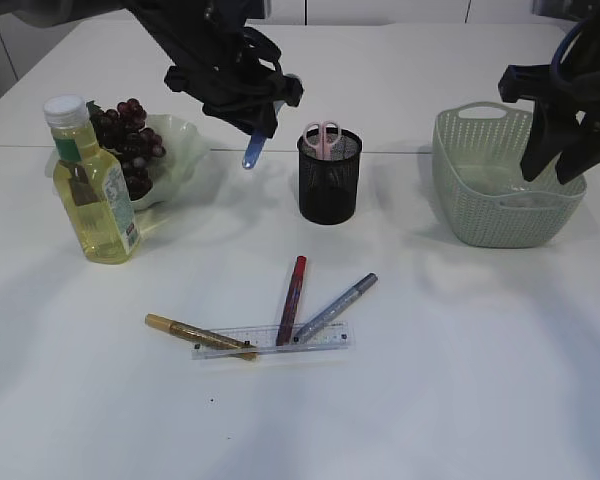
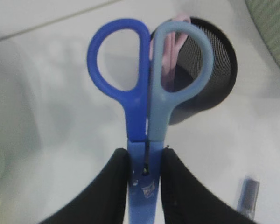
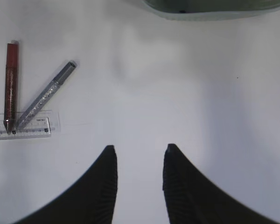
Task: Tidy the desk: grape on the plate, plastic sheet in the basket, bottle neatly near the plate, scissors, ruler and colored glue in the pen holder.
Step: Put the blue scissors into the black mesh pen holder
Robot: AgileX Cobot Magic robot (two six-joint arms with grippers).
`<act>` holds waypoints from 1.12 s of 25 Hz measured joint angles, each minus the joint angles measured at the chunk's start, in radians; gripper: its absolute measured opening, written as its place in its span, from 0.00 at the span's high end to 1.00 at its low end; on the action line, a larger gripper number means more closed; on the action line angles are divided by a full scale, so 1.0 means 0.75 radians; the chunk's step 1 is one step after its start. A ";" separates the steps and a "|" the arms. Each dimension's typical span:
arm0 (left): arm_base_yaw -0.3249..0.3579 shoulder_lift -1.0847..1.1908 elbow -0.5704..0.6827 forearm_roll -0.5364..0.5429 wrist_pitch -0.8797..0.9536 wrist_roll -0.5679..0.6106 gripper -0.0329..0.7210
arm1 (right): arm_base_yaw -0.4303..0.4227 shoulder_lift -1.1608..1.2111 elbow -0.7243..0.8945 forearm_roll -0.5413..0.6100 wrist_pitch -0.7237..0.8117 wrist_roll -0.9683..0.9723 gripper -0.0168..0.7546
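scissors [image 2: 147, 98] pinched in our left gripper [image 2: 144, 179] – jaws pressed on the blade end, blue handles sticking out away from the wrist. in the exterior view the pair hangs in the air just left of the pen holder [image 1: 329, 176], above table level, not in it. a second pink pair [image 1: 322, 135] stands inside the holder, handles up.

right gripper [image 3: 139, 161] hangs over the table in front of the basket [image 1: 505, 180] – jaws spread, nothing between them, only bare table [image 3: 200, 107] under them in its wrist view. we can't make out the basket's contents clearly.

bottle [image 1: 90, 185] upright at far left, touching or just in front of the plate [image 1: 180, 150]. grapes [image 1: 130, 140] lie on the plate.

ruler [image 1: 272, 340] lies flat near the front middle of the table. three glue pens rest with one end on it: red pen [image 1: 291, 300] nearly upright in the view, silver pen [image 1: 336, 308] angled to the right, gold pen [image 1: 198, 335] angled off to the left. red and silver tips nearly meet on the ruler.
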 joint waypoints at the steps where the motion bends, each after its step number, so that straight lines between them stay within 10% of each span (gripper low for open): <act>1: -0.002 0.000 0.002 -0.003 -0.040 0.002 0.74 | 0.000 0.000 0.000 -0.003 0.000 0.000 0.61; 28: -0.132 0.181 0.007 -0.004 -0.898 0.005 0.74 | 0.000 0.000 0.000 -0.078 -0.011 -0.014 0.61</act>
